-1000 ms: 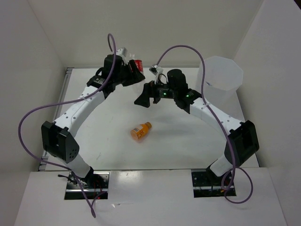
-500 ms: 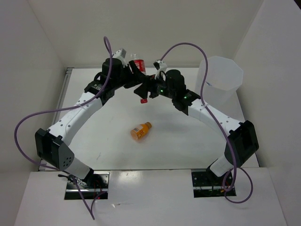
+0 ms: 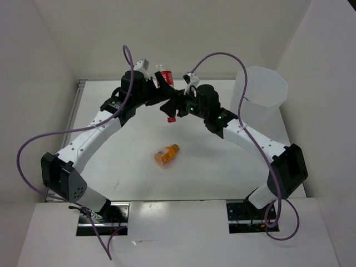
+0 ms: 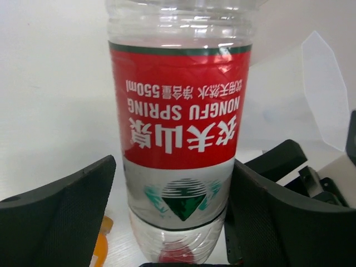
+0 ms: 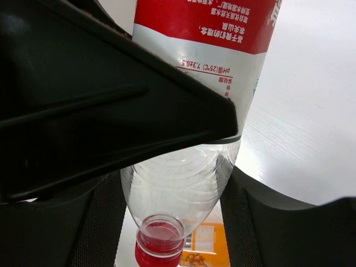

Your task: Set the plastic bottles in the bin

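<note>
One red-label bottle [image 4: 181, 111]: left fingers [image 4: 61, 217] opening, letting go; right fingers [image 5: 267, 233] newly closed, gripping it.

I can see two bottles: one clear bottle with a red label [image 4: 177, 119] and one small orange bottle [image 3: 167, 155]. There is one big white bin [image 3: 261, 94]. There are two robot arms, the left arm [image 3: 92, 132] and the right arm [image 3: 253, 139], and two purple cables [image 3: 214, 54], one on each arm.
</note>
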Tool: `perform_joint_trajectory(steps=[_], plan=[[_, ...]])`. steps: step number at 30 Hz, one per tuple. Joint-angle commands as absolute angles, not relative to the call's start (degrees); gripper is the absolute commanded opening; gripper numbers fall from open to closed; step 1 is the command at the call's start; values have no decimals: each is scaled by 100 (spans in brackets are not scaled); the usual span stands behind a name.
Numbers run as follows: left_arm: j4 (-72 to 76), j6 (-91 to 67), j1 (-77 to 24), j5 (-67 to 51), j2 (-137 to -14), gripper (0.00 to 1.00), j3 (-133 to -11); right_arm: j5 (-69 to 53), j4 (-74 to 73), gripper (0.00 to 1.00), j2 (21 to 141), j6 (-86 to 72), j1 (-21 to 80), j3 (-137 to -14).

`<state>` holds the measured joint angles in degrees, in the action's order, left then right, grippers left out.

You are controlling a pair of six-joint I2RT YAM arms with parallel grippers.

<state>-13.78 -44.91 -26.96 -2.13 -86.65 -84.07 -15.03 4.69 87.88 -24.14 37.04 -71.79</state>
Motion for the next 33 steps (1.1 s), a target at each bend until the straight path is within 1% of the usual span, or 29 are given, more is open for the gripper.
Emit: perform_joint_trajectory(steps=[1,3,4,6,10,11,15,16,17,19,21,22,25,27,31,33], plan=[[-1160,-4185,-2760,-360,-8367,89,-8289,-1161,888,25,8429,-2391,3771,-7128],[-1160,-4123,-2760,-421,-8315,91,-8288,-1099,940,25,8368,-2338,3771,-7076],[-1160,-4061,-2760,-422,-8314,100,-8288,-1099,940,25,8367,-2338,3771,-7075],[-1160,-4008,-2760,-483,-8262,100,-8288,-888,862,25,8306,-2276,3771,-7075],[-1370,-3885,-2760,16,-7876,100,-8227,-309,389,25,8034,-1944,3683,-7180],[-1432,-3824,-2760,87,-7657,100,-8140,23,308,25,7964,-1942,3622,-7181],[-1731,-3902,-2673,439,-7068,100,-7797,254,-236,25,7569,-2100,2841,-7339],[-1784,-3981,-2585,439,-6823,100,-7578,255,-411,25,7480,-2101,2465,-7408],[-1889,-4034,-2523,535,-6699,100,-7463,481,-500,25,7392,-2101,2287,-7461],[-2064,-4157,-2470,929,-6409,100,-7287,623,-720,25,7208,-1978,1779,-7671],[-2608,-4306,-2470,1421,-6354,100,-7146,991,-905,25,7129,-1916,1513,-7734],[-2776,-4437,-2470,2050,-6294,100,-7085,1071,-905,25,7067,-1751,1268,-7734],[-3409,-4860,-2365,2687,-6354,100,-7031,1309,-905,26,7066,-1627,776,-7787],[-3735,-4965,-2364,2777,-6477,100,-7083,1379,-853,29,7215,-1477,572,-7787],[-4104,-5150,-2364,3032,-6609,100,-7031,1924,-914,29,7584,-1354,247,-7787],[-4228,-5203,-2364,3111,-6741,100,-7031,1925,-853,33,7699,-1301,54,-7787]])
